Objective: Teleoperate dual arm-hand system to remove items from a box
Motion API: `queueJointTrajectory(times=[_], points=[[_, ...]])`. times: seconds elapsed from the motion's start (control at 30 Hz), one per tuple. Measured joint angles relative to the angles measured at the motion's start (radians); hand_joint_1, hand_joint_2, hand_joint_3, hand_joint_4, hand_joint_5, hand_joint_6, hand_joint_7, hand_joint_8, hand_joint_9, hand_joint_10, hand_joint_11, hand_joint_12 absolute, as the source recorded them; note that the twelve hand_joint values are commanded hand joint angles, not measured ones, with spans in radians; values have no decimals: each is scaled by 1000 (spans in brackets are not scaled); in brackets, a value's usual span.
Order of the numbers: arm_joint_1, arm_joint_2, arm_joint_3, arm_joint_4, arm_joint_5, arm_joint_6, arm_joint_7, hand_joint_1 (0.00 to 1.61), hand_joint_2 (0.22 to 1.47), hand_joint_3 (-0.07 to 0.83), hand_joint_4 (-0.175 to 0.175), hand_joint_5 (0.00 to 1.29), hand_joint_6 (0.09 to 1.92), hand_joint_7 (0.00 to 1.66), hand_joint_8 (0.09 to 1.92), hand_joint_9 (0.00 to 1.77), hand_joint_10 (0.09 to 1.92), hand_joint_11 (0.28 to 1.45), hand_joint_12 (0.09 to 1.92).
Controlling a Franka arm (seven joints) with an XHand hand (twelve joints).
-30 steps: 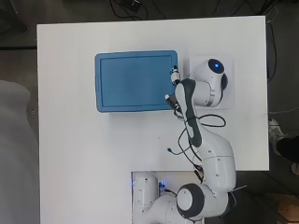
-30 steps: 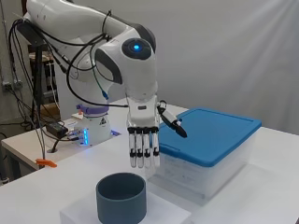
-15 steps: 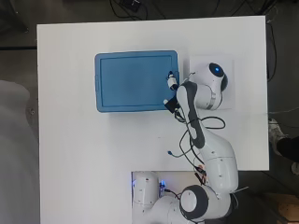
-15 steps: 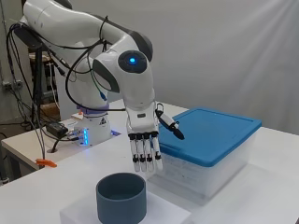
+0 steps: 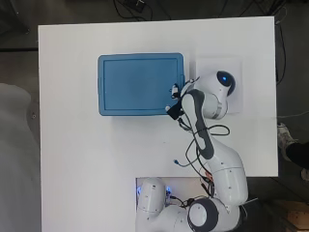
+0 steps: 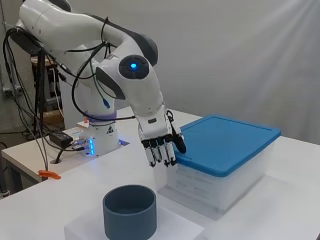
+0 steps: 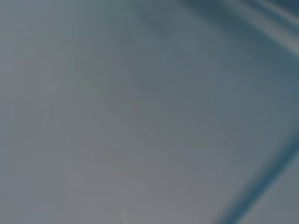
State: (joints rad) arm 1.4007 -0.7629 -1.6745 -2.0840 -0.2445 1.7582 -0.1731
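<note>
Box (image 6: 220,175): clear plastic tub with ribbed walls; its contents cannot be made out through them. It sits on the table (image 5: 96,159), left of the arm's reach in the overhead view.
Lid (image 5: 140,83): blue, rectangular with rounded corners and a raised rim — seated flat on the box, covering it fully.
Hand (image 6: 159,145): black and white, pointing downward at the lid's near edge, on the side facing the arm. In the overhead view it shows at the lid's right edge (image 5: 175,99).
Fingers (image 6: 155,156): bent and close together, hanging down beside the box wall; closing at the lid's edge. The thumb (image 6: 177,140) lies over the lid's rim; whether it touches the rim cannot be told.
Held: nothing.
Cup (image 6: 129,211): dark grey, round, open-topped, upright — on a low white block (image 6: 165,230) in front of the box in the side view, below the hand and apart from it. In the overhead view the arm hides it.
Arm (image 5: 212,159): white, with loose black cables, bent over the white block toward the box.
Wrist view: blurred grey-blue surface with a darker blue band; nothing identifiable.
Obstructions: the shut lid blocks access to the inside of the box.
</note>
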Motion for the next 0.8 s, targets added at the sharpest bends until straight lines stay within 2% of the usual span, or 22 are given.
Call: queueJointTrajectory(times=[0.47,0.63,0.8], points=[[-34,-12,63,-21,-38,26,-26,940,1205,1,175,797,1270,1115,1908,1389,1920,969,1835],[12,-15,74,34,-55,2,-18,940,1207,0,175,794,1274,1128,1920,1414,1920,994,1835],[97,-18,69,136,-64,-77,24,945,1202,-1,175,800,1268,1134,1920,1417,1917,984,1805]])
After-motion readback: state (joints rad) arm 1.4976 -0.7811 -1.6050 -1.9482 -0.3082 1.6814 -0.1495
